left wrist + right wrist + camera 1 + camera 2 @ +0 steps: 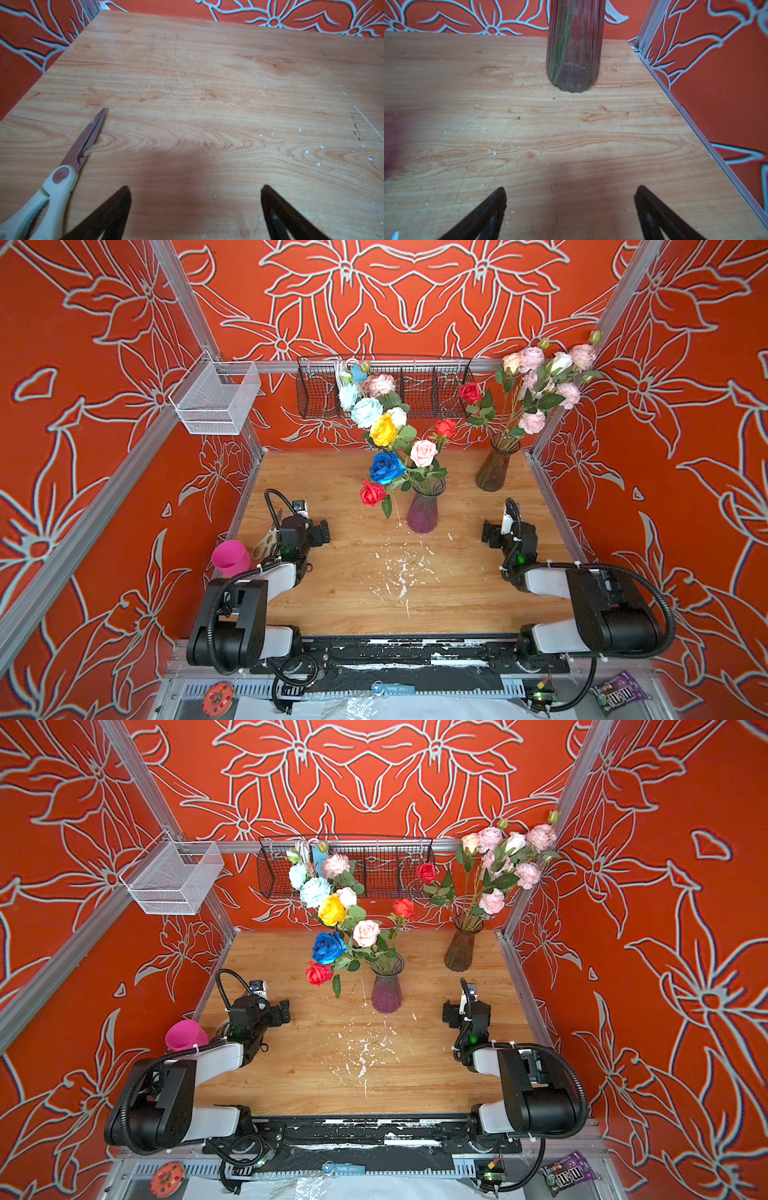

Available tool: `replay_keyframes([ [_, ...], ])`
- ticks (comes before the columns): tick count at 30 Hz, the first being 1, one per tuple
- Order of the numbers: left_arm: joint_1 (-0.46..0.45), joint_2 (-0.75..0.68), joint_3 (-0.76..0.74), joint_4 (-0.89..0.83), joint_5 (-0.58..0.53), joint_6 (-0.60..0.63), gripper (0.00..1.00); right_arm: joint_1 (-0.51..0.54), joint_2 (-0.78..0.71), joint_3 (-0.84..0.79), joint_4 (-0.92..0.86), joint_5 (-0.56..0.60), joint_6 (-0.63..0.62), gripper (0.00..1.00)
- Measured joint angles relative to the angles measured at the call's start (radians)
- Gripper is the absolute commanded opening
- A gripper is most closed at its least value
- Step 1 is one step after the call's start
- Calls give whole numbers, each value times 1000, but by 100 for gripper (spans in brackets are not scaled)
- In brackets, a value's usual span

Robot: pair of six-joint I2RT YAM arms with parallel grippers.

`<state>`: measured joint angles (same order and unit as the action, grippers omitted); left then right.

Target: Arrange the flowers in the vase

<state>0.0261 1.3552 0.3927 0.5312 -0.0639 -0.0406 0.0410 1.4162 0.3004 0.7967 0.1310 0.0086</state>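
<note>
- Left end effector [195,189] and right end effector [570,189] are held wide and empty, likely awaiting picks.
- Multicoloured artificial roses [386,467] are stood in the purple ribbed glass vase [423,514].

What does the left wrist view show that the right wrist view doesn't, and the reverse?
Only the left wrist view: cream-handled scissors lying on the wooden table beside the open left gripper. Only the right wrist view: a ribbed glass vase holding green stems, ahead of the open right gripper, and a metal frame rail along the table edge. Both: the white-flecked table and the red floral wall.
</note>
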Motion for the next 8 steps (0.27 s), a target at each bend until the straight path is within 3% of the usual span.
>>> replay_keyframes([
  [8, 0, 0, 0, -8, 9, 0, 97, 0, 0, 0, 0, 0, 0, 98],
])
